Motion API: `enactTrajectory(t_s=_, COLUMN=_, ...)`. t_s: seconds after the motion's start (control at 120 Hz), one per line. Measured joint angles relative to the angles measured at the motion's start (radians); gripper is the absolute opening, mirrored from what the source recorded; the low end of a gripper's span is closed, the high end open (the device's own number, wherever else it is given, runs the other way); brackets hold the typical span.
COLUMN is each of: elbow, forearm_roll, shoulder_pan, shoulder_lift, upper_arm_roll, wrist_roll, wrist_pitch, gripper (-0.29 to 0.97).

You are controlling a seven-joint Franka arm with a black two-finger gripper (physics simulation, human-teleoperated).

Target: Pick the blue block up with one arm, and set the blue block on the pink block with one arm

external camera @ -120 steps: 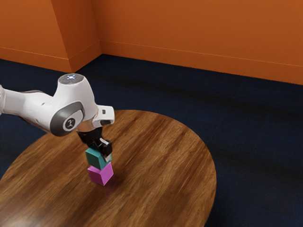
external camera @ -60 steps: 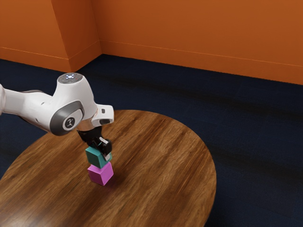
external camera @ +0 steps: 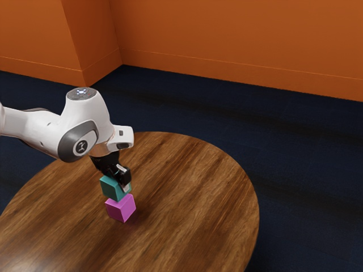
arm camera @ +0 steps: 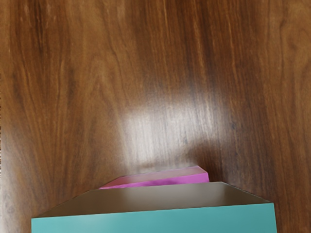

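**Q:** Two cubes, one stack: where is the teal-blue cube (external camera: 112,188)?
**A:** Directly above the pink cube (external camera: 120,208); whether they touch cannot be told. The black end effector (external camera: 119,178) is clamped on it.
**Q:** How to do the placing step well?
**A:** Judged: centre it, lower it straight, then release.
**Q:** Orientation?
**A:** Top face level. A cube has no long axis. Edges sit slightly off the pink cube's.
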Motion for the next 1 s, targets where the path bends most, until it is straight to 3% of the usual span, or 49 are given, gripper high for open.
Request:
enactTrajectory(t_s=0.367, elbow=0.0, forearm_roll=-0.018, shoulder_pan=0.0, shoulder_lift=-0.007, upper_arm_roll=0.001, wrist_roll=0.026, wrist_pitch=-0.005, gripper=0.61)
enactTrajectory(t_s=0.683, elbow=0.013, forearm_roll=-0.02, shoulder_pan=0.0, shoulder_lift=-0.176, upper_arm_roll=-0.005, wrist_roll=0.04, wrist_pitch=-0.079, gripper=0.66)
enactTrajectory(t_s=0.858, elbow=0.171, forearm_roll=-0.018, shoulder_pan=-0.001, shoulder_lift=-0.223, upper_arm_roll=-0.008, wrist_roll=0.041, wrist_pitch=-0.2, gripper=0.67)
enactTrajectory(t_s=1.0, elbow=0.201, forearm_roll=-0.017, shoulder_pan=-0.001, shoulder_lift=-0.228, upper_arm_roll=-0.006, wrist_roll=0.04, wrist_pitch=-0.28, gripper=0.68)
